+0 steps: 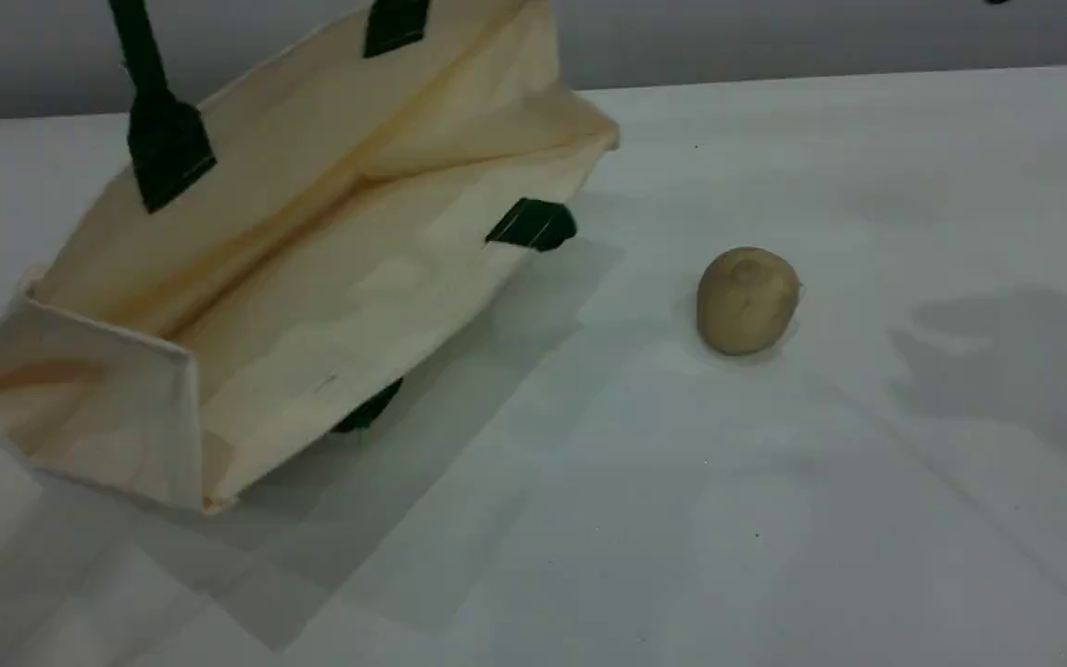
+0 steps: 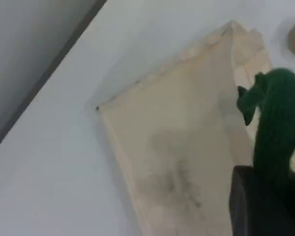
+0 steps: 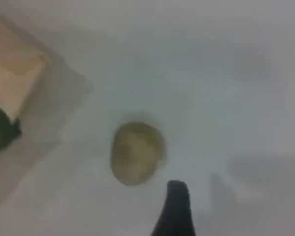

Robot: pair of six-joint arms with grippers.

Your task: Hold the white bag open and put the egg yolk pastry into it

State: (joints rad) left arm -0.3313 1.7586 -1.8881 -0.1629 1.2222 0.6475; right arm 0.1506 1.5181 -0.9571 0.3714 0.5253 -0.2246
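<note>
Left gripper [image 2: 265,206] clamped on white bag's rope handle [image 2: 278,128] (bag lifted open), right gripper [image 3: 174,216] spread wide above egg yolk pastry [image 3: 136,153]

The egg yolk pastry [image 3: 137,153] is seen lying on the pale table [image 3: 226,73], just left of the view's middle, round and tan, blurred. One dark fingertip [image 3: 176,209] of the right gripper is shown at the bottom edge, just below and right of the pastry, apart from it. A corner of the white bag [image 3: 14,81] is seen at the left edge, with a dark green tab [image 3: 2,129] beneath it.
</note>
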